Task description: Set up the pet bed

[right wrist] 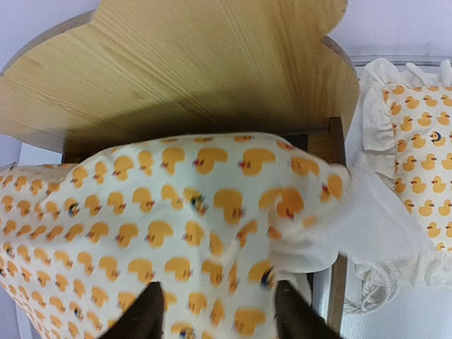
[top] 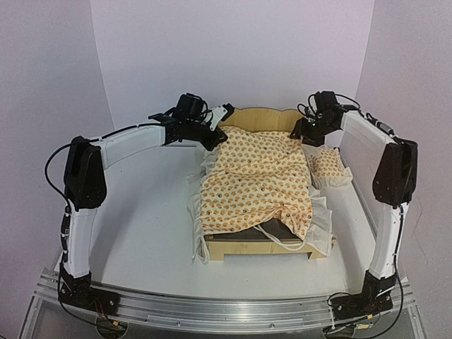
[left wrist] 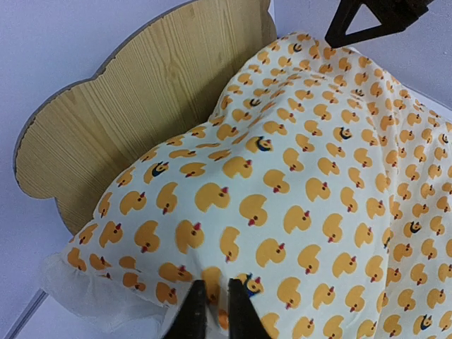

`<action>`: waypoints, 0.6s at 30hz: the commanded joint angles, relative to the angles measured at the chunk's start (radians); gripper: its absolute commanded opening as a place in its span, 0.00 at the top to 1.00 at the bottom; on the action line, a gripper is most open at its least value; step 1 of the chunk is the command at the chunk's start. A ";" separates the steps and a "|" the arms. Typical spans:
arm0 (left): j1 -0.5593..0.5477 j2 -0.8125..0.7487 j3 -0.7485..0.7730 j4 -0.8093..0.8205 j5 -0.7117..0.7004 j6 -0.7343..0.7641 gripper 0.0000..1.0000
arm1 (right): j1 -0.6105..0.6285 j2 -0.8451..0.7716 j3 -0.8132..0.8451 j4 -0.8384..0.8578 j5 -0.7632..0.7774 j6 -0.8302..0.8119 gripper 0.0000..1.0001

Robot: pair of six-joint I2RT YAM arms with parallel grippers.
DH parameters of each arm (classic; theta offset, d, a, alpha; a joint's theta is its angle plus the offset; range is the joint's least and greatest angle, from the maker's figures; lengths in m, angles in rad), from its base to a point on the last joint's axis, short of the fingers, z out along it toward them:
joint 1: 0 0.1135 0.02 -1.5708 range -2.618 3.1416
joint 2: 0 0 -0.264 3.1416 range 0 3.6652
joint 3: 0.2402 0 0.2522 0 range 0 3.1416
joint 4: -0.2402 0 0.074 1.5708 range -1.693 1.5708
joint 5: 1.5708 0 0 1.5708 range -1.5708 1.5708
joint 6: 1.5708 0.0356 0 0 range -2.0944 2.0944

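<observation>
One pet bed (top: 254, 248) holding one duck-print cushion (top: 258, 176), one pillow (top: 327, 166) at its 3 o'clock, left pincer (left wrist: 216, 288) barely spread, right pincer (right wrist: 219, 291) spread wide

The pet bed (right wrist: 198, 70) is light wood, matt and smooth, with clear grain. On the bed lies a cushion (left wrist: 282, 212) of soft matt cloth printed with ducks, edged by a thin white frill, perhaps half transparent. Right of the bed, the pillow (right wrist: 417, 162) has the same cloth. In front of the bed runs a brushed metal rail (top: 226, 311).
</observation>
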 commanded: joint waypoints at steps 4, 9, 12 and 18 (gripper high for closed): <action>0.044 -0.031 0.120 -0.058 0.004 0.065 0.11 | -0.006 -0.203 -0.060 -0.193 0.149 -0.051 0.14; 0.045 -0.200 -0.012 -0.202 0.162 0.213 0.12 | 0.024 -0.460 -0.378 -0.261 0.059 0.004 0.15; 0.033 -0.261 -0.072 -0.382 0.269 0.265 0.19 | 0.095 -0.565 -0.545 -0.283 0.043 0.077 0.15; -0.043 -0.395 -0.382 -0.393 0.292 0.273 0.20 | 0.191 -0.648 -0.755 -0.272 0.042 0.196 0.15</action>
